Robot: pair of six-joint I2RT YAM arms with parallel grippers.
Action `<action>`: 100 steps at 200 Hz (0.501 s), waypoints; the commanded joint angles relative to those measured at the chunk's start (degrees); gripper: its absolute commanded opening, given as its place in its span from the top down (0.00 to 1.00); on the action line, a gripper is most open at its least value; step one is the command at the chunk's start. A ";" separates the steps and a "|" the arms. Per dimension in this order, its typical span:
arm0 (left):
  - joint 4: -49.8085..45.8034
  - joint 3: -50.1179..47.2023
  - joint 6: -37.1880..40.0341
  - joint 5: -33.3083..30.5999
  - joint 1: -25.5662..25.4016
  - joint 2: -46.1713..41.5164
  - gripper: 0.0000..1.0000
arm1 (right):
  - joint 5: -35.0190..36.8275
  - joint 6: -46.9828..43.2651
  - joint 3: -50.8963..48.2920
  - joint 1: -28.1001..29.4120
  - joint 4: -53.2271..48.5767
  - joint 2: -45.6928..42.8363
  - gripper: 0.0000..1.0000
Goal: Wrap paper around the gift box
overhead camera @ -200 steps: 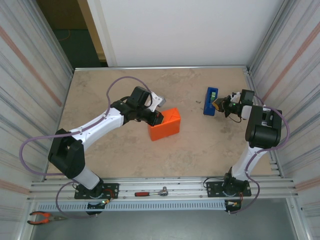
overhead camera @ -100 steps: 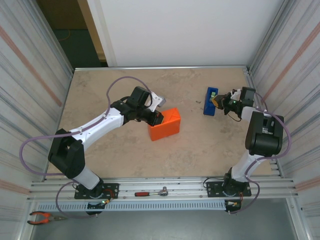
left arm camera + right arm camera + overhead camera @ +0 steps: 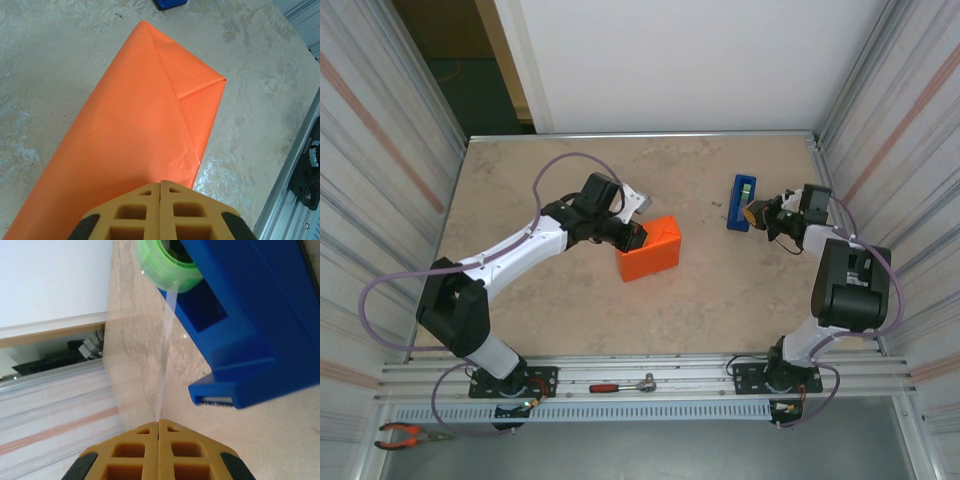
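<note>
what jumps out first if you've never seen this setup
The bright orange paper, already folded into a box shape mid-table, with the left gripper on it, jaws closed. On the right side, the right gripper has its jaws shut on a clear tape strip drawn from the blue dispenser with its green roll.

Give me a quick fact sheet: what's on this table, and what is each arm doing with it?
table: beige, mottled surface
paper: bright orange, folded around a box shape, end flap creased into a triangle
left end effector: fingers shut, at the paper's near edge
tape dispenser: blue, to the right of the parcel
tape roll: green, seated in the dispenser
tape strip: clear, stretched from the roll
right end effector: shut on the strip's free end
likely stage: fetching tape for the folded flap
</note>
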 commanded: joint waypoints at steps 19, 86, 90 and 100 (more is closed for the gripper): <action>-4.47 -2.66 1.14 -1.10 -0.27 3.21 1.00 | 0.72 1.10 -3.28 0.65 -2.10 -3.59 1.00; -4.37 -2.70 1.10 -1.30 -0.35 3.13 1.00 | 1.10 1.10 -6.32 0.55 -1.79 -4.57 1.00; -4.38 -2.72 1.22 -1.34 -0.33 3.13 1.00 | 1.08 1.10 -6.40 0.54 -1.80 -4.65 1.00; -4.35 -2.69 1.23 -1.35 -0.27 3.13 1.00 | 0.97 1.03 -6.75 0.55 -1.69 -4.74 1.00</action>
